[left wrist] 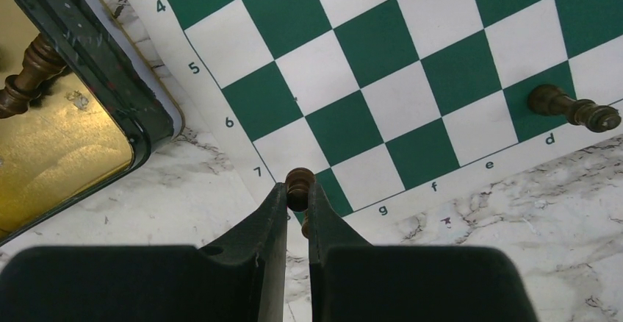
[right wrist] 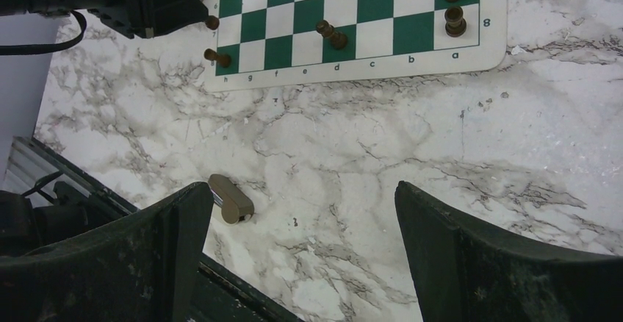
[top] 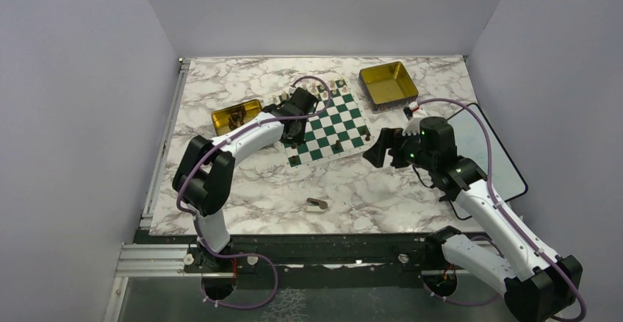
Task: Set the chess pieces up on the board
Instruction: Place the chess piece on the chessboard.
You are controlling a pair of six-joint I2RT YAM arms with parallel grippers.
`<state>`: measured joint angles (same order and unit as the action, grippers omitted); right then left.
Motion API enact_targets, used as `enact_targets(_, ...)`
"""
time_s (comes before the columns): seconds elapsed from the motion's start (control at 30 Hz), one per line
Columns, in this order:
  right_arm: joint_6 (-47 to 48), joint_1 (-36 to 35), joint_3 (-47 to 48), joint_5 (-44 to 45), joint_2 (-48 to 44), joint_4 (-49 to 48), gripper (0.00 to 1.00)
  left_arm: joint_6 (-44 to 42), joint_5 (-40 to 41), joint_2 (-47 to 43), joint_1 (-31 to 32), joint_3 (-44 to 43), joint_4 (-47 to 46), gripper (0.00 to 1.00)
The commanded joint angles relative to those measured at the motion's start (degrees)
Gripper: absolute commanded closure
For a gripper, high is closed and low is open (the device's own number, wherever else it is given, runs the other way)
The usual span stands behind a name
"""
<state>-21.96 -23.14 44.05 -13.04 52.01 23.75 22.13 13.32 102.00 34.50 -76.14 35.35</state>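
The green-and-white board [top: 332, 120] lies mid-table. My left gripper [left wrist: 297, 190] is shut on a dark pawn [left wrist: 299, 181], which it holds over the board's near-left corner [left wrist: 323, 190] by rows 7 and 8. From the top view the left gripper [top: 296, 137] is over that same corner. Another dark piece [right wrist: 218, 57] stands on the corner square. A dark piece [left wrist: 573, 107] stands upright on the d file. Two dark pieces [right wrist: 455, 20] stand at the a-file corner. My right gripper [right wrist: 300, 190] [top: 378, 149] is open and empty above bare marble, right of the board.
A gold tin [left wrist: 110, 79] left of the board holds a dark piece [left wrist: 26, 79]. A second gold tin [top: 388, 83] sits at the back right. A small beige block [right wrist: 230, 199] lies near the front edge. Pale pieces [top: 323, 85] line the board's far side.
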Motion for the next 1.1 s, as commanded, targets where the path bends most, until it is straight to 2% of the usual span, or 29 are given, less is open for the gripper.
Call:
enact_targets(0.0,1.1,0.2,-0.6,-0.1,-1.1,0.9,0.0,1.0,2.2,0.9,0.0,2.1,-3.3,0.89)
enact_targets(1.07,1.3,0.2,-0.1,-0.4,-1.6,2.6,0.0,1.4,3.9,1.1,-0.9,9.1,-10.4,0.87)
